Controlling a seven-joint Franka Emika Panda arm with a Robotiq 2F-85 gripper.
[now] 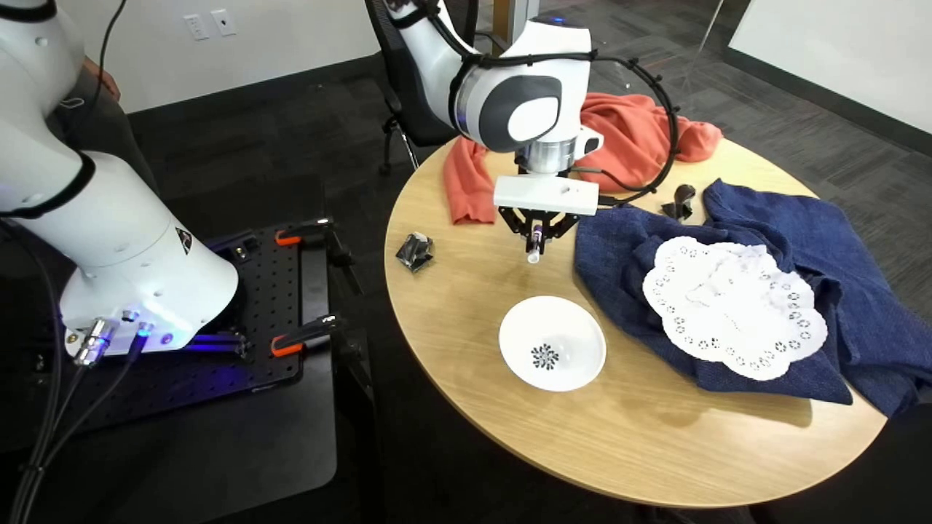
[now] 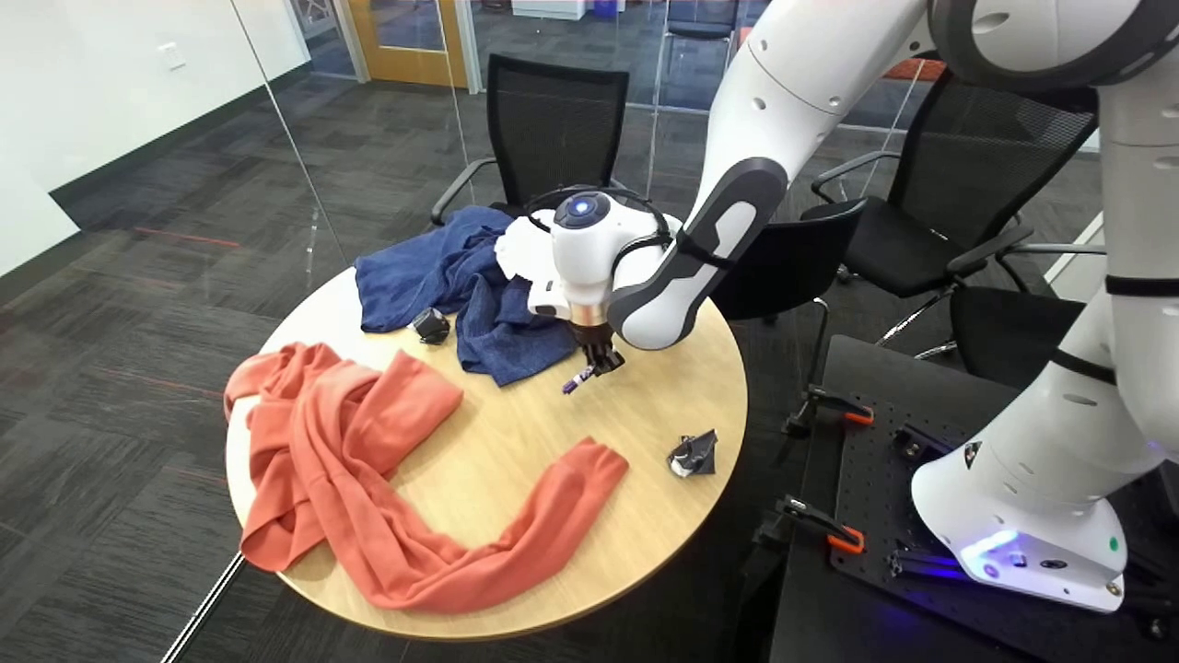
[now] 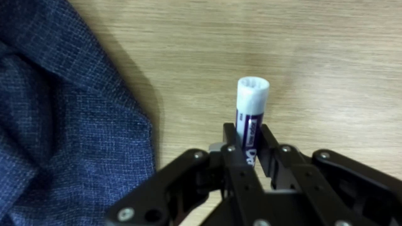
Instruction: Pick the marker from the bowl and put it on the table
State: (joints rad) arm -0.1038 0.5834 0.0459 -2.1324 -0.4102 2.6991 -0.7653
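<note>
My gripper [image 3: 247, 128] is shut on the marker [image 3: 252, 97], which has a white end and a purple-and-white label. In both exterior views the gripper [image 1: 536, 233] [image 2: 601, 359] holds the marker [image 1: 534, 256] [image 2: 577, 380] above the table [image 1: 466, 291], apart from its top. The marker's purple end shows in an exterior view. The white bowl [image 1: 515, 327], with a dark flower print inside, stands on the table a short way from the gripper, nothing else in it. In an exterior view [image 2: 488, 442] of the table the bowl is hidden behind the arm.
A navy cloth [image 1: 626, 247] lies beside the gripper, bearing a white lacy doily [image 1: 735, 309]. An orange-red garment [image 1: 626, 131] is spread on the table. A dark crumpled item [image 1: 415, 252] lies near the edge; another dark item [image 1: 681, 202] lies by the cloth.
</note>
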